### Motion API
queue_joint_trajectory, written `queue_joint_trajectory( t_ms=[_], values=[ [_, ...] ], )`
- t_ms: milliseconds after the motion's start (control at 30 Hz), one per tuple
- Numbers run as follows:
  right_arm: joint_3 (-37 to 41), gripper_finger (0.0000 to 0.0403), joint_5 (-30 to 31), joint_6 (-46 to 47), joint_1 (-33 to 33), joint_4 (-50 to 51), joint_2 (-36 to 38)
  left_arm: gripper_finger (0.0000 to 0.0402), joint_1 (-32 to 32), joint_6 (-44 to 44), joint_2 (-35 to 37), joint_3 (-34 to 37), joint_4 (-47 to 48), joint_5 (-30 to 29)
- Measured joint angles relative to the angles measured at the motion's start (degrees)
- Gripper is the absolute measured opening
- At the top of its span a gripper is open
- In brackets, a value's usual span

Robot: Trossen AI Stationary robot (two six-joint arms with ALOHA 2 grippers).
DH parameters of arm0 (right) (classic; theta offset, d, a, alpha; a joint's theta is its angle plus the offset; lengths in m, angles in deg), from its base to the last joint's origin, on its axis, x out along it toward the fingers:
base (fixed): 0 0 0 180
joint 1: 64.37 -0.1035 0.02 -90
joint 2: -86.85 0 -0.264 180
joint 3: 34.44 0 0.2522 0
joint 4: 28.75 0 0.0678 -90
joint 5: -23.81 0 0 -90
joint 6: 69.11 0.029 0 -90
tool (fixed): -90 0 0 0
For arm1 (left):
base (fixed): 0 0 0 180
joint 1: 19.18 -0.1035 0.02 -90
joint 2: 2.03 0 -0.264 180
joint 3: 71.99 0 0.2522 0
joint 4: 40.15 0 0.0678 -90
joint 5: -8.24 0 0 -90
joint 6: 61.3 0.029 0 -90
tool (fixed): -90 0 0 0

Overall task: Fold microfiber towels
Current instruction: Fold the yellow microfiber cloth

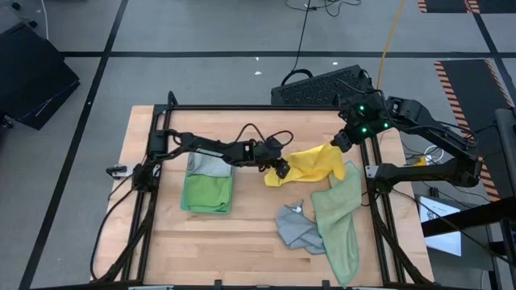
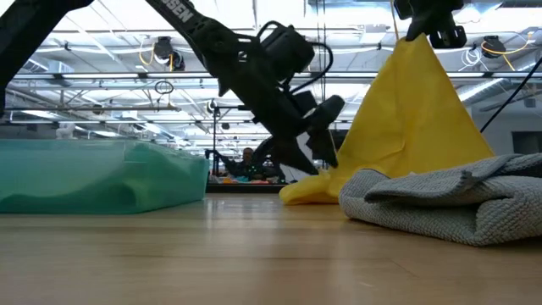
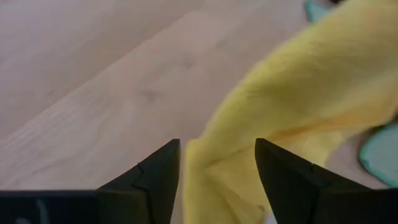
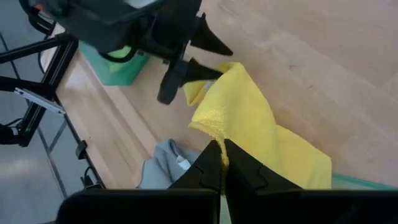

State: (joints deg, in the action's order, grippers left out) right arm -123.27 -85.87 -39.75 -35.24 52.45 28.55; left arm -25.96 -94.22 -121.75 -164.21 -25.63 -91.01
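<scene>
Microfiber towels: yellow towel (image 1: 316,163) is pinched aloft at one corner by the shut right gripper (image 4: 222,163), its low corner lying between the parted left gripper (image 3: 217,163) fingers; folded green stack (image 1: 208,187) is done, grey towel (image 1: 297,228) and sage towel (image 1: 339,219) are left unfolded

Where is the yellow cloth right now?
In the high view the yellow towel is right of the table's middle, strung between the right pincer and the left pincer, above the grey towel.

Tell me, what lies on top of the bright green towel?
A grey towel lies folded on the far part of the bright green towel. Whether more towels lie underneath this stack, I cannot see.
</scene>
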Motion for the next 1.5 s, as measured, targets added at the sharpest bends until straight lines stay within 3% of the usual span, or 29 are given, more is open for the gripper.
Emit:
queue_joint_trajectory(
  t_ms=[233, 300, 467, 533, 933, 1067, 1300, 1433, 1500],
  values=[
    [0.0, 0.0, 0.1, -0.1, 0.0, -1.2, 0.0, 0.0179, -0.9, 0.2, 0.0, 0.0, 2.6, 10.4],
    [0.0, 0.0, 0.1, 0.4, 0.0, -2.0, 0.0, 0.0159, -0.5, 2.3, 0.0, 0.0, 2.9, 10.9],
    [0.0, 0.0, 0.1, 1.4, 0.0, -4.3, 0.0, 0.004, -0.1, 8.4, 0.7, 0.0, 2.0, 12.5],
    [0.0, 0.0, 0.1, 1.4, 0.0, -4.2, 0.0, 0.0013, -0.5, 7.9, 1.5, 0.0, 2.7, 14.7],
    [0.0, 0.0, 1.9, 0.7, 0.0, -1.9, 0.2, 0.0004, -0.7, 16.0, 13.9, 0.1, 6.8, 13.7],
    [0.0, 0.0, -0.2, 1.9, 0.0, -2.1, 1.0, 0.0003, -0.6, 16.5, 19.1, 0.1, 8.8, 13.7],
    [0.0, 0.0, -13.8, 15.5, -5.1, -6.4, 6.4, 0.0002, 1.4, 13.8, 30.7, 0.1, 8.4, 23.4],
    [0.0, 0.0, -16.4, 26.1, -10.8, -16.1, 10.5, 0.0001, 4.5, 5.0, 37.0, 0.1, 3.4, 25.9],
    [-0.1, 0.0, -16.2, 30.3, -13.3, -21.6, 11.8, 0.0001, 6.6, 4.8, 40.0, 0.0, 0.3, 24.1]
  ],
)
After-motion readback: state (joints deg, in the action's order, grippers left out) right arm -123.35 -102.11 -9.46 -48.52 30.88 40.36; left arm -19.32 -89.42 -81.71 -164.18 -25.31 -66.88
